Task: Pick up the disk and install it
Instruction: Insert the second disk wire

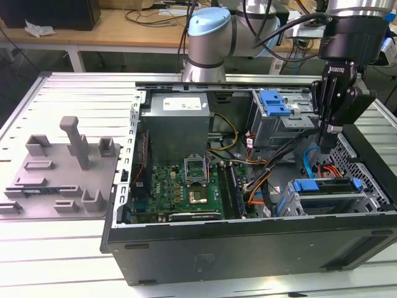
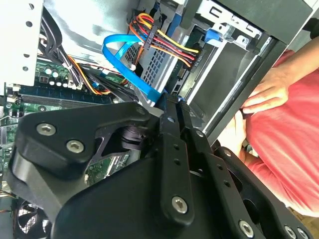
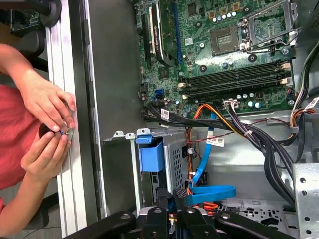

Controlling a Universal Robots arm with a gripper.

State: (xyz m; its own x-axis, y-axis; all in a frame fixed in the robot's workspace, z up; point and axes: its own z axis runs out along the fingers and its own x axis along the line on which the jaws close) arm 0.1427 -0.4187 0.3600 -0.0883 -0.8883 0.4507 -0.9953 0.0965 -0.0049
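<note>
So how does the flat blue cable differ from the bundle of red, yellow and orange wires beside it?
The flat bright blue cable is one broad ribbon; the bundle of red, yellow and orange wires is several thin round strands. The cable is folded back in a loop; the wires run together in a gentle curve. Both lie inside the open black computer case.

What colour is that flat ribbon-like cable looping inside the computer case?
Bright blue; the flat cable shows best in the second wrist view.
</note>
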